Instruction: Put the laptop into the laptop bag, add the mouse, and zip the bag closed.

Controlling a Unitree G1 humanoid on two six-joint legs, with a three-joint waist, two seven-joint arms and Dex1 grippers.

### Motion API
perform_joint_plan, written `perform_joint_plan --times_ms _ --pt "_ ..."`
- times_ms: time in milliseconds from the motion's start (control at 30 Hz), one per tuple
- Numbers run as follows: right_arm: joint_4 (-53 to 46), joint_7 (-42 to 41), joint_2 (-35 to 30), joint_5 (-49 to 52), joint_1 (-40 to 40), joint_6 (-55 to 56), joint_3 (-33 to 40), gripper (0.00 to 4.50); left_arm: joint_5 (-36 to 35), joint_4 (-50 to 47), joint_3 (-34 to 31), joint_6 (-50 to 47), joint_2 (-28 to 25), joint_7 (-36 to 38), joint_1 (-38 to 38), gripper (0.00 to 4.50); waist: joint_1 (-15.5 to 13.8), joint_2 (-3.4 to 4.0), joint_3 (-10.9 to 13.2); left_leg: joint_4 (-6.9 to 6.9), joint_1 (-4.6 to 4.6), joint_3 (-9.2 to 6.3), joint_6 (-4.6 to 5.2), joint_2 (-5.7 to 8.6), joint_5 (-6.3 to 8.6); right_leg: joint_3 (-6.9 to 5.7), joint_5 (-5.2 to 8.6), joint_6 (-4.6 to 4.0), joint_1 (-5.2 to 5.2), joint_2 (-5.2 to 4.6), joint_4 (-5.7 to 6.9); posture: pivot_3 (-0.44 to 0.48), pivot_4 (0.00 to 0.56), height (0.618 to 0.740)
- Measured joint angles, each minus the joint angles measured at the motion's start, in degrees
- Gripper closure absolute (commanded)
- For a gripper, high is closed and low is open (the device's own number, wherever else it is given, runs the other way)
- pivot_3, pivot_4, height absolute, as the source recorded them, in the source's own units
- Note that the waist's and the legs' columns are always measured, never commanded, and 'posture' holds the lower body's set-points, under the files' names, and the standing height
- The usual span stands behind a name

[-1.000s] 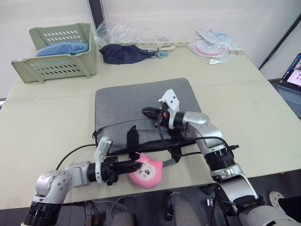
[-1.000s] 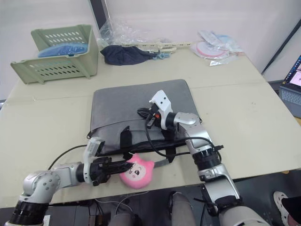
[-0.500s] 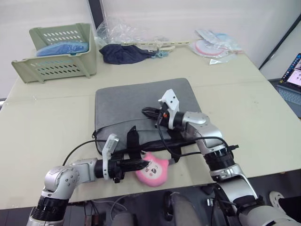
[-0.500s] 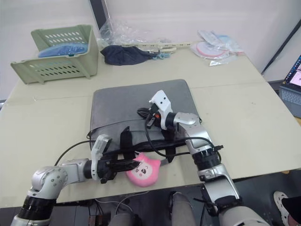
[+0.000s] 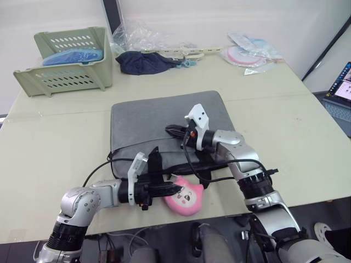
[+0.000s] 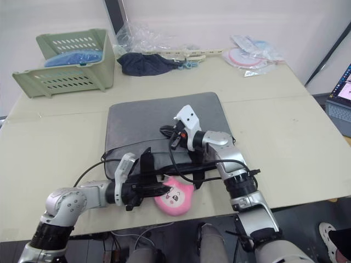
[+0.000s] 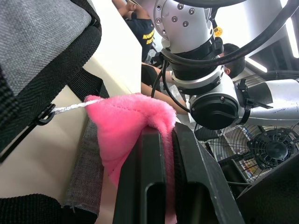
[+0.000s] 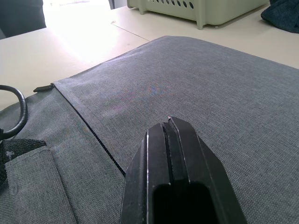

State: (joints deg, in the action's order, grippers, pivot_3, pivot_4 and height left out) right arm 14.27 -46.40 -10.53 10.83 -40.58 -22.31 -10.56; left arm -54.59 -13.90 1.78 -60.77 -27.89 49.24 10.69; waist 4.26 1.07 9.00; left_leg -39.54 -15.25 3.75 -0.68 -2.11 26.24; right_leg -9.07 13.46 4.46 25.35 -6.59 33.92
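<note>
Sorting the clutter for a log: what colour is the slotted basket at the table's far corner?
Pale green basket, clearest in the left eye view.

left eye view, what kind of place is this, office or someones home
Probably an office or lab workspace, not a home. A plain beige table holds a grey laptop bag, a green plastic basket and loose plastic packaging, and an open laptop sits on a second surface at the right edge.
</note>
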Motion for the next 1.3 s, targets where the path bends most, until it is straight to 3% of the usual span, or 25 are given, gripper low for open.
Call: perform_joint_plan --times_ms 200,567,767,1033,1300 --pt "0.0 0.1 0.1 0.0 0.0 0.0 0.0 4.50 -0.9 -1.8 0.0 -0.5 -0.1 -0.1 0.0 0.87 0.0 0.00 0.0 0.00 0.00 0.00 0.00 -0.02 0.00 0.00 0.00 0.00 0.00 0.00 0.01 0.000 0.150 0.740" --pt "-0.7 0.6 0.3 0.0 0.6 0.0 -0.1 4.50 -3.5 -9.9 -5.0 -1.7 -7.5 -1.1 -8.4 0.87 0.1 0.03 0.0 0.00 0.00 -0.09 0.00 -0.08 0.00 0.03 0.00 0.00 0.01 0.01 -0.02 0.000 0.150 0.740" --pt "-0.7 0.7 0.4 0.0 0.6 0.0 -0.1 4.50 -8.9 -14.9 -16.7 -2.9 -16.1 -1.2 -13.5 0.87 0.0 0.09 0.1 0.01 0.00 -0.18 -0.01 -0.12 0.01 0.04 0.01 -0.02 0.03 0.03 -0.02 0.000 0.150 0.740" --pt "-2.9 0.7 -0.3 0.0 0.8 -0.9 -0.3 4.50 -17.0 -9.9 -34.3 -2.9 -27.2 0.4 -8.6 0.87 0.1 0.34 0.2 0.07 -0.03 -0.03 -0.05 -0.10 0.02 -0.03 0.03 -0.05 0.04 0.08 -0.06 0.000 0.150 0.740" --pt "-12.8 1.0 -3.5 1.3 1.1 -10.9 -0.2 4.50 -12.5 -3.1 -34.4 0.5 -31.4 3.2 -4.5 0.87 0.1 0.44 0.6 0.13 -0.04 -0.04 -0.05 -0.06 0.02 -0.14 0.03 -0.05 0.25 0.12 -0.13 0.000 0.150 0.740"
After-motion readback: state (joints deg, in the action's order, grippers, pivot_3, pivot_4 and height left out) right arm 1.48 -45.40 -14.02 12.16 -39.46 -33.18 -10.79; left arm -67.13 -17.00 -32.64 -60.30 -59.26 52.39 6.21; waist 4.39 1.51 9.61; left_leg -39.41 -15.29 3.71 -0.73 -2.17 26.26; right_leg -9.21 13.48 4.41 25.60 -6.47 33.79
